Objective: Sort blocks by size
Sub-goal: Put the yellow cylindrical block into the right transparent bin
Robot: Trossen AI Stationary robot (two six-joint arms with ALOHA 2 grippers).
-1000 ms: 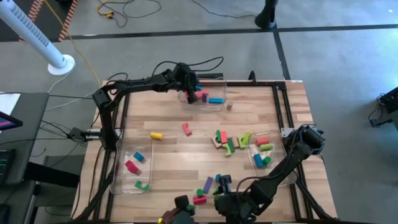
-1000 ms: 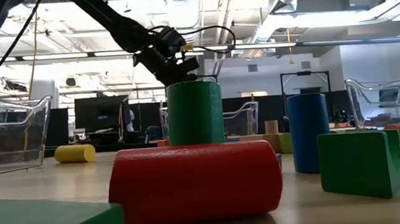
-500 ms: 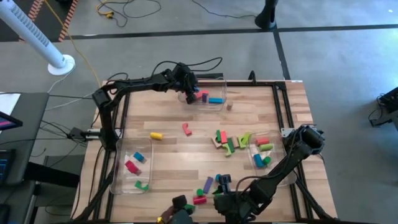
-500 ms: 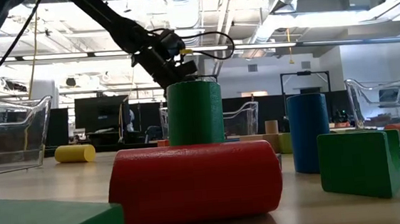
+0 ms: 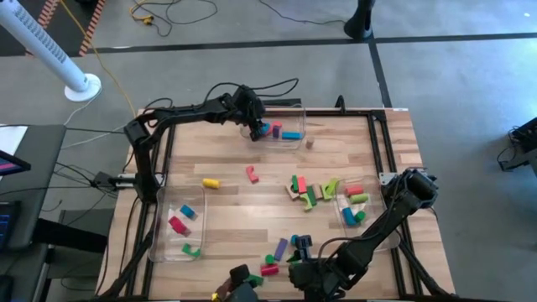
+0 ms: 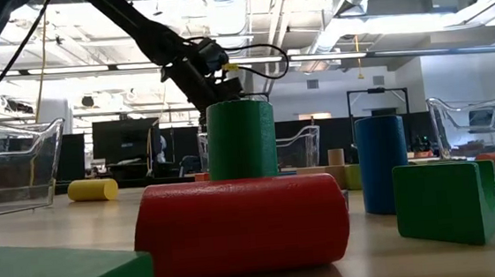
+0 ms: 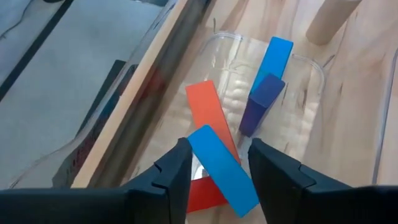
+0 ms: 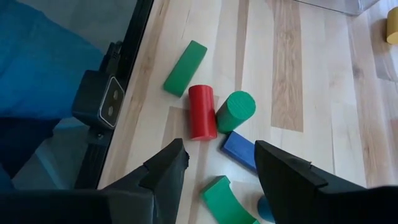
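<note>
Left gripper (image 7: 217, 171), over far clear bin (image 7: 298, 93): jaws now parted, blue bar (image 7: 222, 169) loose between them. Right gripper (image 8: 217, 168): spread over near-edge blocks (image 8: 202, 112). Smooth painted bars, cylinders, arches.

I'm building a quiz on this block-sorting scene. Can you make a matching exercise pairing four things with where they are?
Things:
1. left claw
2. right claw
3. yellow cylinder
4. purple block

Places:
A. lying alone on the open table, left of the middle
B. above the bin at the table's far edge, jaws apart either side of a blue bar
C. inside the far bin, leaning on a blue bar
D. near the table's front edge, over the red and green cylinders

Pairs: 1-B, 2-D, 3-A, 4-C
</note>
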